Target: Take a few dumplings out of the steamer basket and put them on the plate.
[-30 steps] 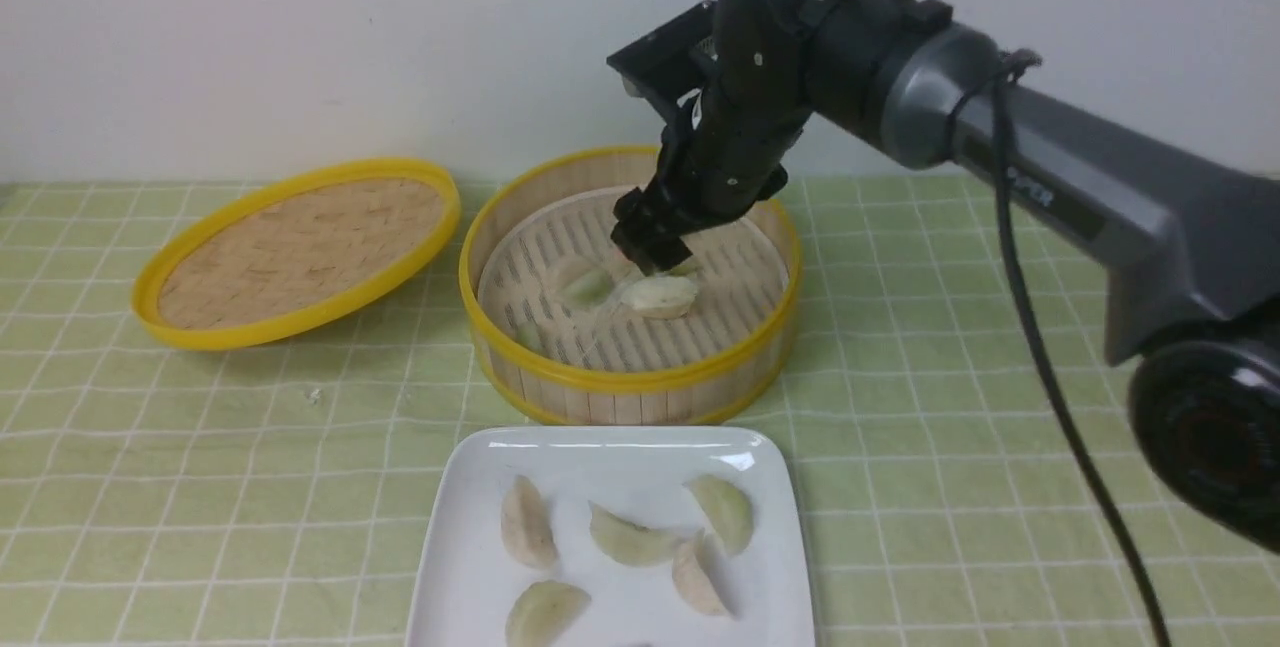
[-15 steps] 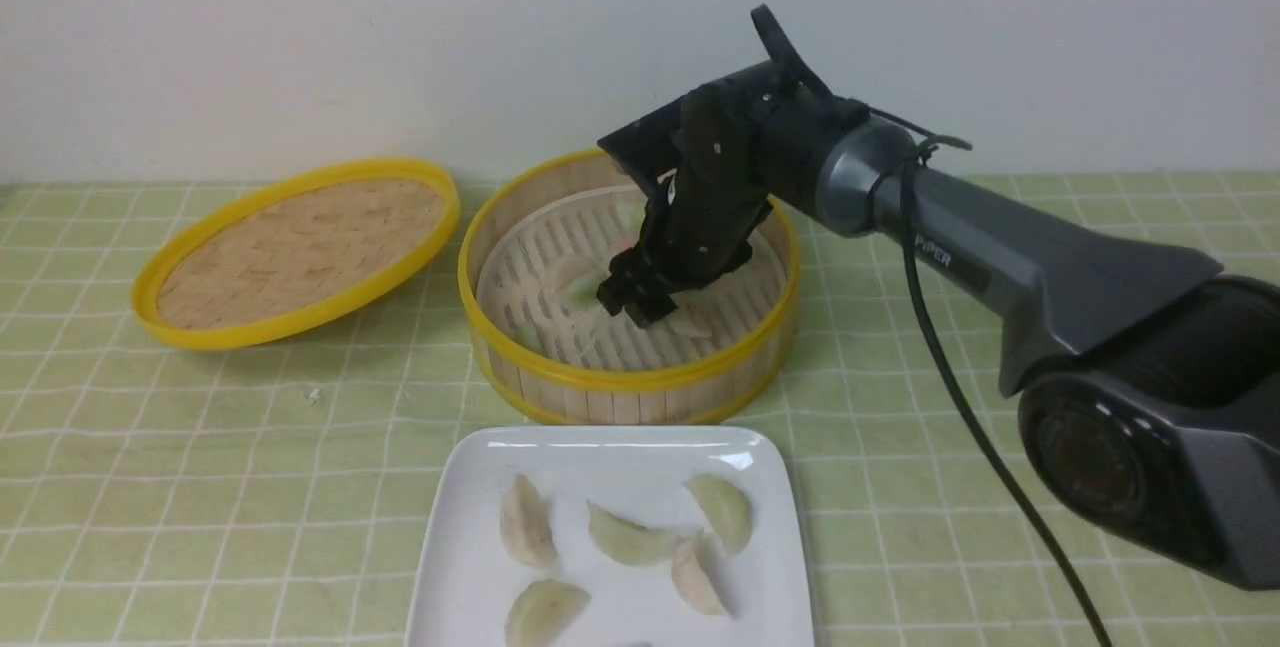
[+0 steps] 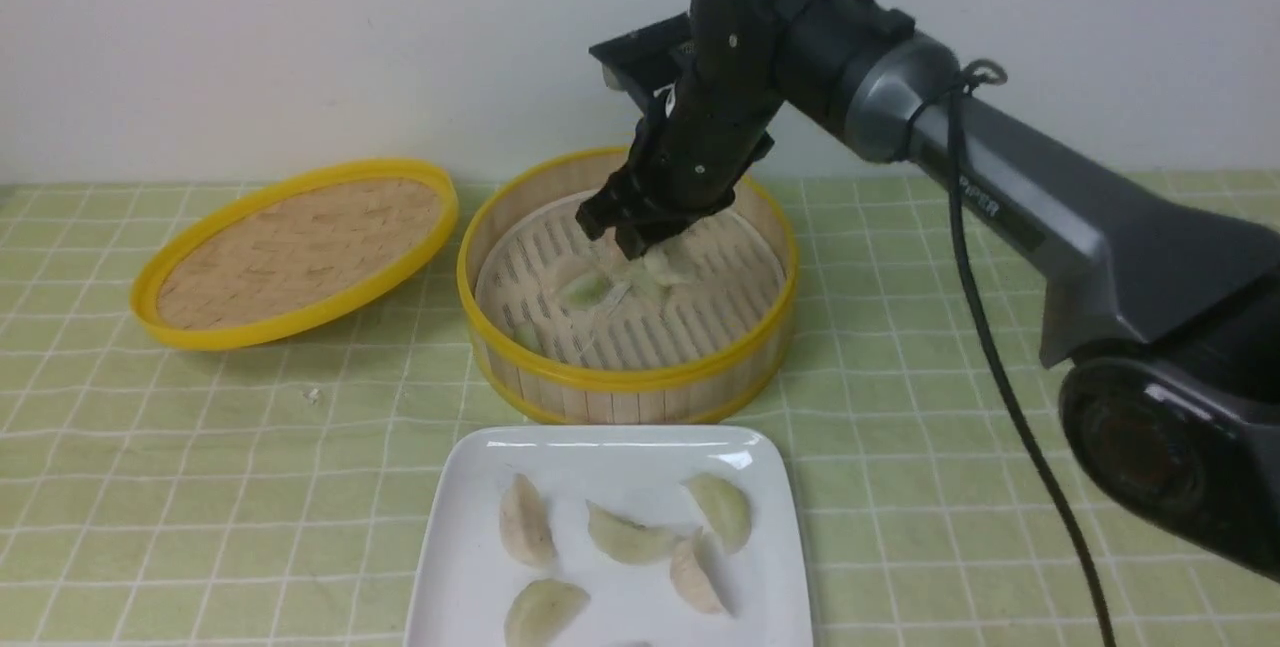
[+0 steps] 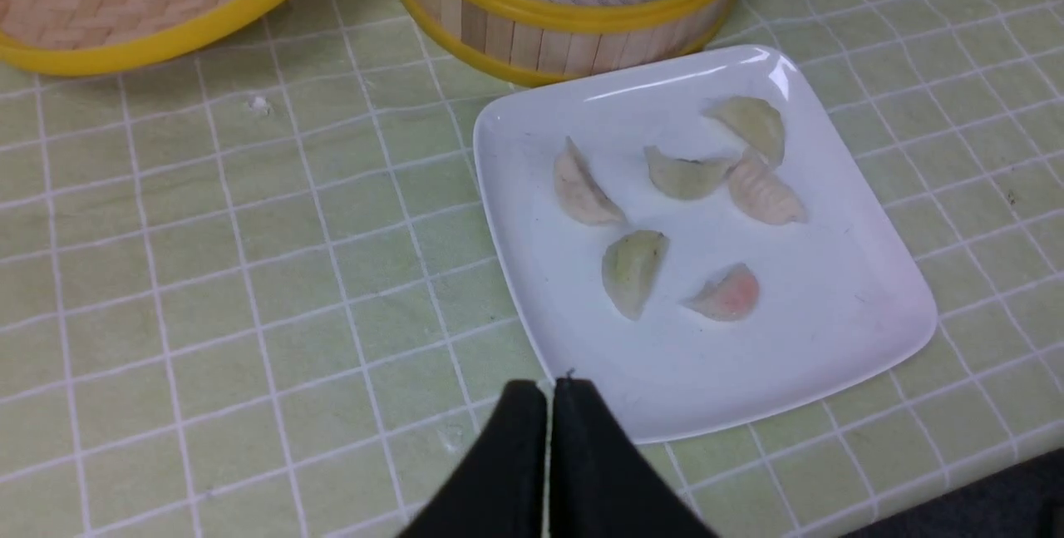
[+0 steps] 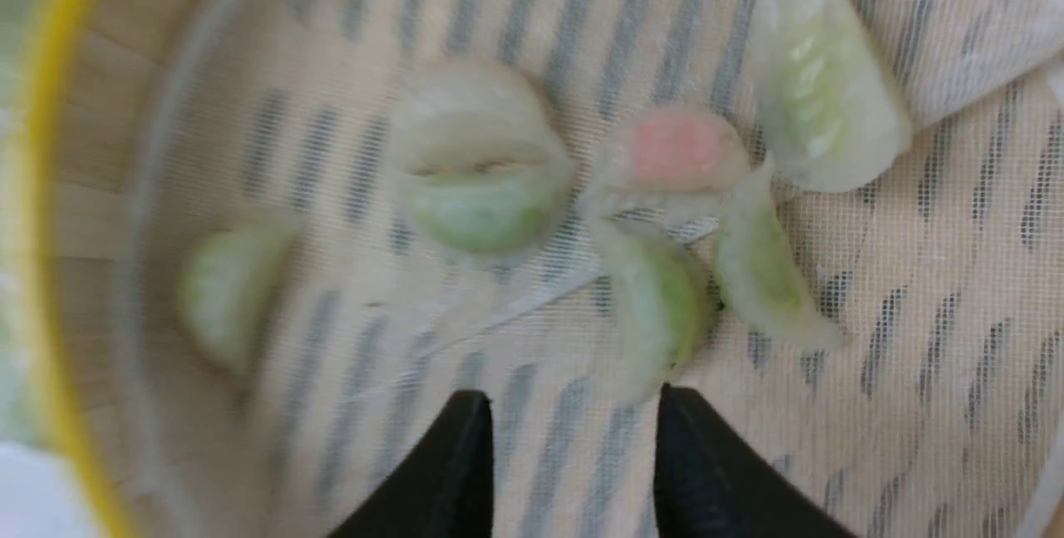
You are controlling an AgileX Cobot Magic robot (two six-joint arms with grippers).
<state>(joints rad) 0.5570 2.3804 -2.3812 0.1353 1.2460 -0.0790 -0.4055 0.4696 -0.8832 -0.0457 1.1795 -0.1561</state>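
The round bamboo steamer basket [image 3: 630, 382], yellow at both rims, stands upright just behind the plate [image 3: 470, 547]. On its pale slatted floor lie six dumplings [image 5: 482, 205], five greenish and one pink. Most are bunched near the middle, and one lies apart by the wall. The white glossy square plate holds six more dumplings [image 4: 632, 268] lying flat, three of them bunched together.

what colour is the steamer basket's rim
Yellow. The steamer basket rim shows best in the front view.

Right arm [image 3: 1080, 227]: dark grey tapered link, white lettering, silver-grey joint, black wrist block with pale screws. Black cable [image 3: 1002, 367] hangs beside it. Left end effector [image 4: 549, 405]: matte black.
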